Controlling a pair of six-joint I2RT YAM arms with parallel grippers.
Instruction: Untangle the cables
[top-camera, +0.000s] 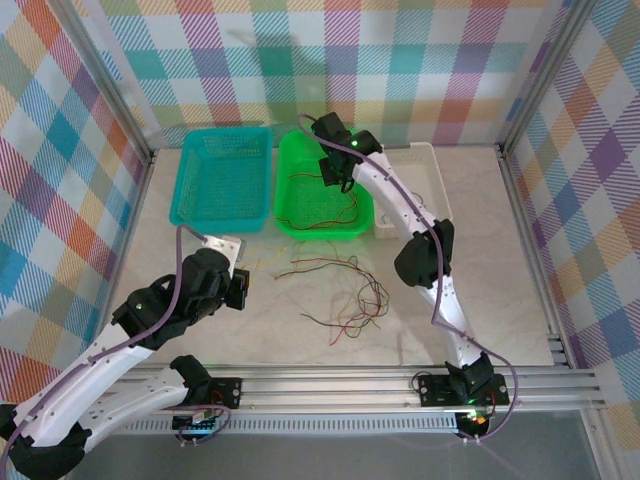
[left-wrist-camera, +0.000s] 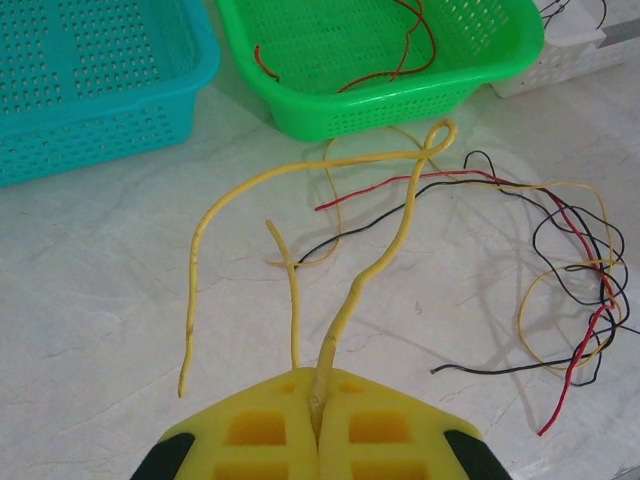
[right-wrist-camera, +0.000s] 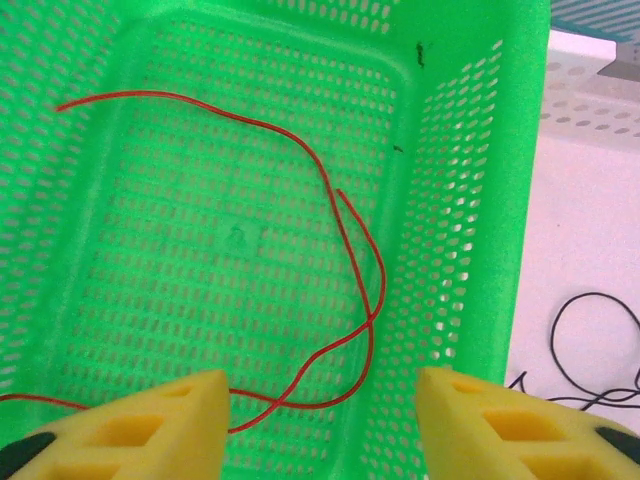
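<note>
My left gripper (left-wrist-camera: 320, 405) is shut on a yellow cable (left-wrist-camera: 400, 225) that loops away over the marble table towards the green basket (left-wrist-camera: 400, 105). To its right lies a loose tangle of red, black and yellow-tan cables (left-wrist-camera: 570, 270), which from above sits mid-table (top-camera: 345, 290). My left gripper (top-camera: 240, 290) is raised at the tangle's left. My right gripper (right-wrist-camera: 322, 410) hangs open above the green basket (right-wrist-camera: 470, 200), with nothing between its fingers. Thin red cables (right-wrist-camera: 350, 230) lie loose on the basket floor below it.
A teal basket (top-camera: 222, 175) stands left of the green basket (top-camera: 281, 190). A white perforated tray (top-camera: 430, 165) stands on the green basket's right, with a black wire (right-wrist-camera: 590, 340) inside it. Metal frame posts and checked walls close in the table.
</note>
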